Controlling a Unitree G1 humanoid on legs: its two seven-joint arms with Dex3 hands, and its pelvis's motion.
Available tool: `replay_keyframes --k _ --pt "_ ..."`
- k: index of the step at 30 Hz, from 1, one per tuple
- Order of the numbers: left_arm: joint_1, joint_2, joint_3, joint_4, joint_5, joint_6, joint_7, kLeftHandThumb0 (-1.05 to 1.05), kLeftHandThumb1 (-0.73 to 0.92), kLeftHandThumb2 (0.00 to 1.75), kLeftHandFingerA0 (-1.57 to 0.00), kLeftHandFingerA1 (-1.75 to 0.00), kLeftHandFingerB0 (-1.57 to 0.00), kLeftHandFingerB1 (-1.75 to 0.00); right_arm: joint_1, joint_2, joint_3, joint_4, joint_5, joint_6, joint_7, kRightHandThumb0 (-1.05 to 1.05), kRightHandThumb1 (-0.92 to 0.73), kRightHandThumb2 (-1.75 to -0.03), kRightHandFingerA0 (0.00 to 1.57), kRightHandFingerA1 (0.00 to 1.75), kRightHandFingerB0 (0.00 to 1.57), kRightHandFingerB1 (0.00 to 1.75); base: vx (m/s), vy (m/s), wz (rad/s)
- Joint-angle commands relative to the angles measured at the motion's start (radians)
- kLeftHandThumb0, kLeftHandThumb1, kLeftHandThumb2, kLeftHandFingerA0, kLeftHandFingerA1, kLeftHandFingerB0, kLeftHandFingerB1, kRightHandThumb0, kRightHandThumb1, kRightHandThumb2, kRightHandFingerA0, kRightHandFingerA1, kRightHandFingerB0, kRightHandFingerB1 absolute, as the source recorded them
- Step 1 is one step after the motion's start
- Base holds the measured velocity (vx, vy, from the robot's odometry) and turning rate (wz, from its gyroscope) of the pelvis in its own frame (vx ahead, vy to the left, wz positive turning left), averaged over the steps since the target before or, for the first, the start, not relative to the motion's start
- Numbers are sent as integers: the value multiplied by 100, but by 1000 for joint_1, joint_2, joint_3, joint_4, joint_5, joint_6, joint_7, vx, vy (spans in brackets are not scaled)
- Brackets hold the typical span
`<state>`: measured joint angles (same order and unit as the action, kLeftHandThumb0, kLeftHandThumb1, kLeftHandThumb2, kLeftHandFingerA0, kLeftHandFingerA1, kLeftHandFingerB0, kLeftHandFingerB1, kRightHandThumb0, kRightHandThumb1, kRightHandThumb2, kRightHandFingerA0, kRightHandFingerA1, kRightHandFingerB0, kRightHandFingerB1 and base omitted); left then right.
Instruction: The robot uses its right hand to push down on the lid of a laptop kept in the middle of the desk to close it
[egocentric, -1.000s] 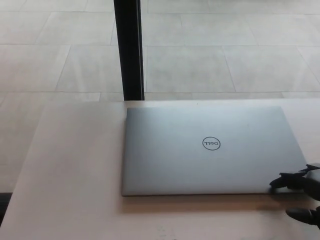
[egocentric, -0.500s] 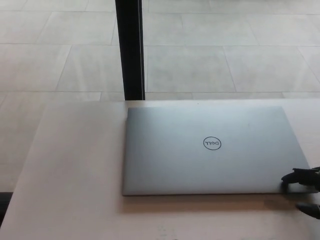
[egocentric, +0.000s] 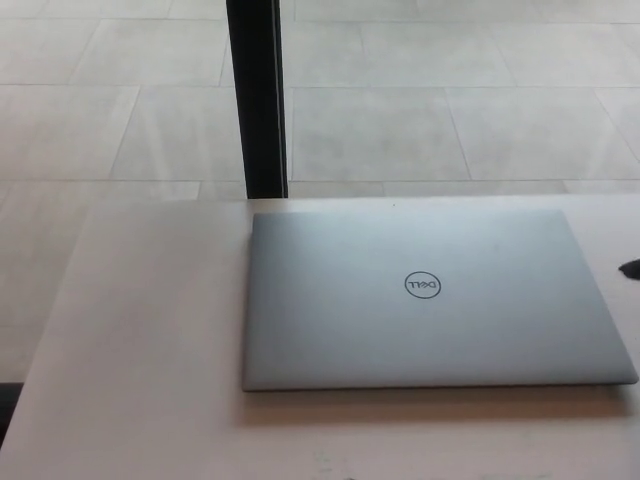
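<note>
A silver laptop lies flat on the white desk with its lid fully down and a round logo facing up. Only a small black bit of my right hand shows at the picture's right edge, just beyond the laptop's right side and apart from it. Too little of it shows to tell how it is held. My left hand does not show.
A black vertical post stands behind the desk's far edge, directly behind the laptop's back left corner. Beyond it is a pale tiled floor. The desk's left edge runs diagonally at the left.
My right hand has pulled away from the laptop's near right corner, moving right and out of the picture, leaving only a sliver at the right edge. The laptop has not moved.
</note>
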<state>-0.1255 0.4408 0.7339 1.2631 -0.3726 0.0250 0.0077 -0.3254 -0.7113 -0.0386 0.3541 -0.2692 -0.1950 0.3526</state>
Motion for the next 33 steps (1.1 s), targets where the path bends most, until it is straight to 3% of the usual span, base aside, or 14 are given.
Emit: replay_keyframes --k 1,6,7,8,9,13,14,18,19,21,23,25,29,33 --pt "2 41 -10 -1 -7 -6 11 -87 92 73 -52 -66 -46 -48 -1 -15 -528 -45 484 217 -15 -79 -92 -77 56 57 44 44 0 0 0" --pt "10 35 -13 -1 -3 -18 12 -81 74 115 -53 -71 -44 -59 -24 8 -814 -26 599 359 -163 -80 -92 -76 77 79 63 58 0 0 0" --pt "11 35 -13 -4 -4 -18 10 -86 92 73 -55 -69 -48 -49 -4 21 -911 -7 646 367 -207 -67 -76 -124 85 89 64 71 0 0 0" --pt "12 34 -12 -4 -4 -20 9 -86 92 73 -55 -69 -48 -50 10 34 -956 -11 662 376 -232 -80 -92 -77 86 92 65 70 0 0 0" --pt "13 33 -13 -7 -3 -21 12 -86 92 72 -55 -67 -47 -49 30 51 -999 11 653 342 -284 -68 -78 -123 89 93 66 76 0 0 0" --pt "8 35 -11 -1 -5 -19 5 -81 74 116 -51 -70 -41 -57 93 117 -1114 72 682 298 -380 -76 -92 -77 71 111 48 83 0 0 0" --pt "8 32 -6 0 -10 -19 11 -87 92 72 -56 -67 -48 -50 101 123 -1133 118 691 276 -394 -72 -81 -123 71 104 45 79 0 0 0" --pt "11 28 0 -1 -15 -19 13 -87 92 72 -55 -67 -48 -50 104 133 -1189 234 717 234 -435 -77 -92 -77 68 129 38 87 0 0 0" --pt "13 28 2 3 -18 -19 7 -83 74 115 -52 -70 -43 -58 145 155 -1228 352 771 186 -413 -83 -85 -124 64 119 32 79 0 0 0" --pt "14 27 6 2 -21 -23 11 -86 92 70 -55 -67 -50 -49 136 152 -1277 456 819 186 -427 -85 -92 -72 62 146 31 99 0 0 0" --pt "9 27 11 4 -26 -20 17 -86 92 71 -55 -68 -50 -51 134 157 -1314 544 852 178 -437 -86 -83 -123 78 128 31 81 0 0 0" --pt "11 26 11 5 -25 -22 15 -86 92 71 -55 -68 -50 -51 130 172 -1344 550 859 186 -488 -82 -92 -76 60 159 22 99 0 0 0" --pt "14 21 11 4 -26 -22 14 -85 92 71 -54 -65 -49 -49 123 174 -1381 552 853 219 -527 -84 -81 -121 85 132 49 104 0 0 0" --pt "12 13 7 1 -22 -28 14 -85 92 72 -51 -64 -46 -48 102 171 -1386 547 828 229 -497 -84 -92 -81 53 154 20 111 0 0 0"
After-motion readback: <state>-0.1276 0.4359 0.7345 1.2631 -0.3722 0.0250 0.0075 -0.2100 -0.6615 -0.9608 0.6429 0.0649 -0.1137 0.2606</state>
